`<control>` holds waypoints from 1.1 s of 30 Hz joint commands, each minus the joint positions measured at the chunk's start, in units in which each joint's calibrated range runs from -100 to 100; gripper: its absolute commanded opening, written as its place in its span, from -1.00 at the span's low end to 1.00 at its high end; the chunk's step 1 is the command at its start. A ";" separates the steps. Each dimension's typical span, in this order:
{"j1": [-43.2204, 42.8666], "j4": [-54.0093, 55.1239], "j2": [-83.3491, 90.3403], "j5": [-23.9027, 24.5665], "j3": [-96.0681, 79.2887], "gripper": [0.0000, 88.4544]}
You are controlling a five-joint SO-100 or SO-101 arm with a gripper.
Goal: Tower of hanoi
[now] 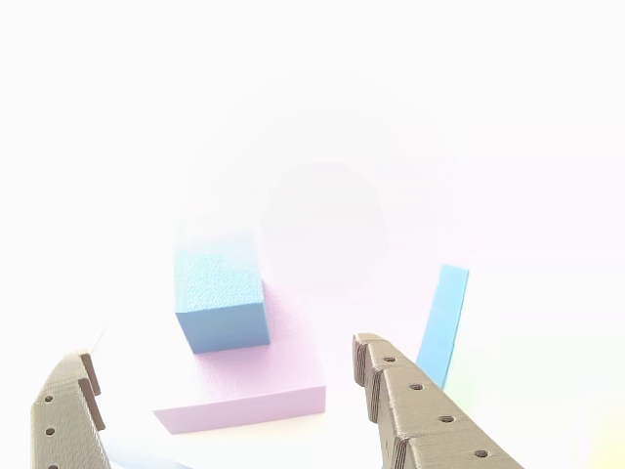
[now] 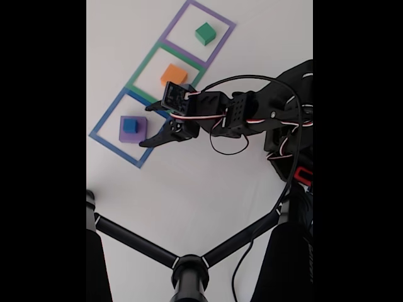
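Fingers (image 1: 225, 391) spread wide, empty, just short of the blue cube (image 1: 220, 298) atop the purple block (image 1: 249, 386). Closing low, you'd catch purple too.

four blocks (image 2: 130, 125), three taped squares (image 2: 199, 31)

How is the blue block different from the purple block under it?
The blue block is a small cube; the purple block is wider and flatter. The blue block sits on top, while the purple block rests on the table inside the blue square. Both look like foam with flat faces.
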State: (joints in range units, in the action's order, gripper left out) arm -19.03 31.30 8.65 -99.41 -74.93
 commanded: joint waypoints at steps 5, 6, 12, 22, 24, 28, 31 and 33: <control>-0.52 4.57 -5.46 -0.59 7.21 -0.35; -0.52 4.65 -6.03 -0.59 7.75 -0.35; -1.68 5.87 -8.53 -0.59 9.75 -0.35; -3.02 7.73 -11.84 -0.59 11.84 -0.35; -3.21 7.89 -12.25 -0.59 12.12 -0.35; -3.40 8.78 -13.22 -0.59 12.30 -0.35; -3.50 9.27 -13.70 -0.59 12.30 -0.35; -3.59 9.43 -13.94 -0.59 12.30 -0.35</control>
State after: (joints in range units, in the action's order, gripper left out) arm -21.90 39.00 -5.78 -99.41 -64.93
